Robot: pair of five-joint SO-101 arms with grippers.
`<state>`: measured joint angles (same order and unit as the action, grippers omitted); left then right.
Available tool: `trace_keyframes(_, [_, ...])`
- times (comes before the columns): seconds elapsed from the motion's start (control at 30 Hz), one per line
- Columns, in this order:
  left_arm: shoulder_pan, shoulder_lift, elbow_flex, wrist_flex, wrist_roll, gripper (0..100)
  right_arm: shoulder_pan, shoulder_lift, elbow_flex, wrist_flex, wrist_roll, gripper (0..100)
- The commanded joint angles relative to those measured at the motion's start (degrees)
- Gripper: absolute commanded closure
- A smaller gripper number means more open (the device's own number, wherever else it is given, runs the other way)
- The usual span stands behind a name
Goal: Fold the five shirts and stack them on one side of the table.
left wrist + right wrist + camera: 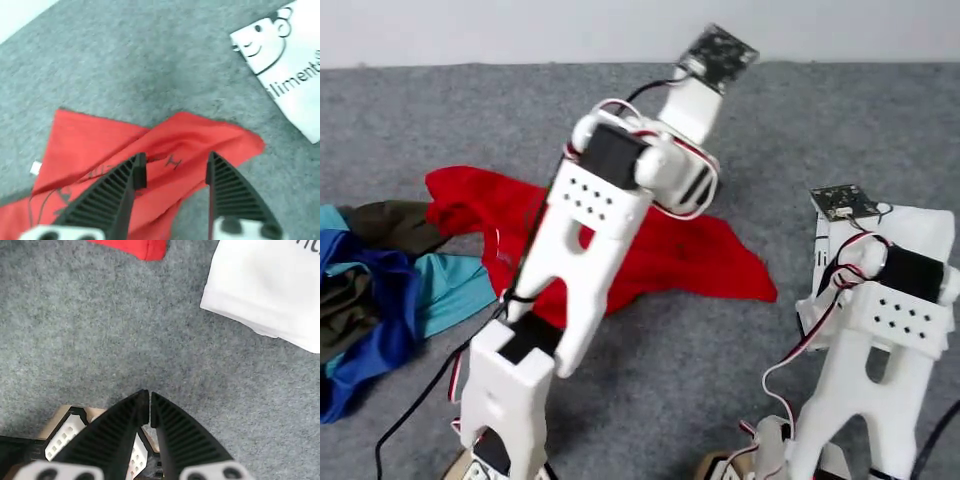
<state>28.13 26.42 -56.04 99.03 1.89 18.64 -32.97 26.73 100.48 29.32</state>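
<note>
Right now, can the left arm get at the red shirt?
Probably yes: the left gripper hangs open over the red shirt, and nothing lies between them.

From here the left arm point(590, 210) covers the middle of the red shirt point(720, 255); the right arm point(895, 320) hides part of the white shirt point(930, 228); the pile of shirts point(380, 290) runs off the high view's edge; I cannot count its pieces.
</note>
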Motion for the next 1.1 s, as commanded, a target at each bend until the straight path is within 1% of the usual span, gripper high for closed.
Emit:
trace_keyframes(0.0, [-2.11, -8.35, 4.62, 1.67, -0.44, 80, -0.4, -1.45, -0.7, 1.45, 0.09, 99.0])
trace_keyframes(0.1, [-4.57, -13.98, 13.58, 1.67, -1.58, 80, -1.45, -1.27, -0.7, 1.45, 0.09, 99.0])
trace_keyframes(0.2, [-8.0, -20.04, 24.04, 1.67, -2.9, 80, -5.32, -1.1, -0.35, 0.92, 0.09, 97.3])
trace_keyframes(0.3, [-11.6, -25.76, 33.8, 1.41, -3.69, 80, -9.54, 1.19, -0.35, -1.27, 0.09, 87.6])
trace_keyframes(0.4, [-15.03, -30.15, 41.36, 1.32, -5.63, 80, -12.79, 6.64, -0.44, -4.88, 0.0, 78.3])
trace_keyframes(0.5, [-18.2, -33.67, 47.16, 1.32, -7.3, 80, -14.99, 13.32, -0.79, -9.45, 0.0, 77.2])
trace_keyframes(0.77, [-27.43, -36.22, 53.58, 0.79, -7.65, 80, -15.78, 27.65, -6.86, -18.42, 0.09, 76.9])
trace_keyframes(0.9, [-29.54, -36.66, 57.45, -0.09, -10.81, 80, -17.1, 34.51, -11.25, -19.38, 0.09, 77.0])
trace_keyframes(1.07, [-31.03, -36.48, 59.74, -0.35, -11.34, 80, -20.09, 41.45, -17.76, -19.47, 0.0, 77.2])
